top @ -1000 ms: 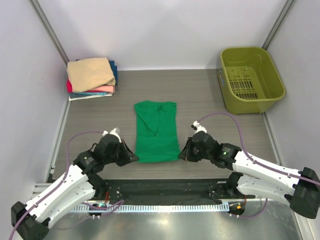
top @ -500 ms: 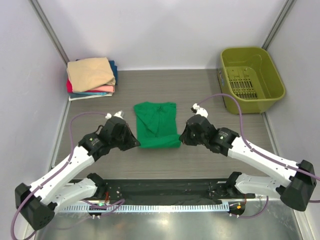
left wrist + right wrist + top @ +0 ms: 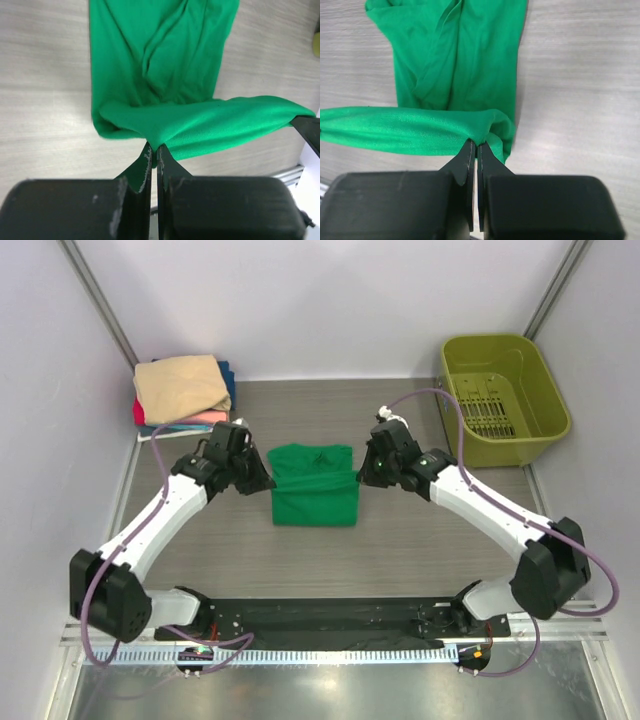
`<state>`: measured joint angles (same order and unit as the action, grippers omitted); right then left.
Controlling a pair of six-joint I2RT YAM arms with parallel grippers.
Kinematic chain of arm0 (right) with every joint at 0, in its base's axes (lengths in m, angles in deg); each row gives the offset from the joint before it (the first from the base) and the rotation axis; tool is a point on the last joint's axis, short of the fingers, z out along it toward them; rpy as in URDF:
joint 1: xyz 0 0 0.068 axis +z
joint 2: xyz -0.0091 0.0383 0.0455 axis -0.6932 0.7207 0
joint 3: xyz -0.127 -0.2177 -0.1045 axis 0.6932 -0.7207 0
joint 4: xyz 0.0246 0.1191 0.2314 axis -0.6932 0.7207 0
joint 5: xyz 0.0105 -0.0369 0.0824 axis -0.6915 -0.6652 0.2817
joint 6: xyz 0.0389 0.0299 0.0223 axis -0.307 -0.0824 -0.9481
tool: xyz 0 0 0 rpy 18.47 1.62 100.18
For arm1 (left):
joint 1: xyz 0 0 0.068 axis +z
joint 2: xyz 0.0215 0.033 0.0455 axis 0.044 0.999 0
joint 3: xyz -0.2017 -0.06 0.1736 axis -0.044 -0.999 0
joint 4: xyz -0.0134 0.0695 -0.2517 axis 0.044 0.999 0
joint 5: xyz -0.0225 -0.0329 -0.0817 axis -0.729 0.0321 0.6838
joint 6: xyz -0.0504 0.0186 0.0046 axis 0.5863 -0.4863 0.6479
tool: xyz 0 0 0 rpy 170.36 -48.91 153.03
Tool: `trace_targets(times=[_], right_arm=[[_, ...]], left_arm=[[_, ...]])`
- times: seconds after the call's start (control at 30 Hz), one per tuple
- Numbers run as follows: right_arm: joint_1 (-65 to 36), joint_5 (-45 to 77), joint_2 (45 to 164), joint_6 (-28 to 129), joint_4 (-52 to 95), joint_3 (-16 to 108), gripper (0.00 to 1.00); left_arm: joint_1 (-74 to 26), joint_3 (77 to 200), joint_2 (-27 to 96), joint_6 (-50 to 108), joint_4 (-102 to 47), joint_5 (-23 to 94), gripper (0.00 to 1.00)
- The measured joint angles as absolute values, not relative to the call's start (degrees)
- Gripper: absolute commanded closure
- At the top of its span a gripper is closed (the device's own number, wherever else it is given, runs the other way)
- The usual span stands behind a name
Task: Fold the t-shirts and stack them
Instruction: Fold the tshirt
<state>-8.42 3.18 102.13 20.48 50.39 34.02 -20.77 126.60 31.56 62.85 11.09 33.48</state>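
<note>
The bright green t-shirt (image 3: pixel 314 490) lies at mid-table, its near hem lifted and carried over towards its far end. My left gripper (image 3: pixel 266 478) is shut on the hem's left corner; in the left wrist view the left gripper (image 3: pixel 153 149) pinches green cloth (image 3: pixel 200 125). My right gripper (image 3: pixel 362 473) is shut on the right corner; in the right wrist view the right gripper (image 3: pixel 474 145) pinches the green fold (image 3: pixel 410 130). The hem hangs taut between the two grippers. A stack of folded t-shirts (image 3: pixel 183 390), tan on top over pink, red and blue, sits at the back left.
An olive-green plastic bin (image 3: pixel 503 398) stands at the back right, close to my right arm's cable. White walls close in the left, right and back sides. The black rail with the arm bases (image 3: pixel 320 618) runs along the near edge.
Both grippers have carried the shirt's near hem away from the bases towards the collar end, so the shirt looks half as long. Both arms have stretched out farther over the table.
</note>
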Motion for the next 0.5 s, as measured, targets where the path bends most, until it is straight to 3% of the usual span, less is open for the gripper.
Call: trace_targets(times=[0.5], right_arm=[[-15.53,8.86,121.13,27.65,48.62,46.99,0.99]], left_arm=[[-13.99,139.56,52.94,60.40,8.09,37.85,1.00]])
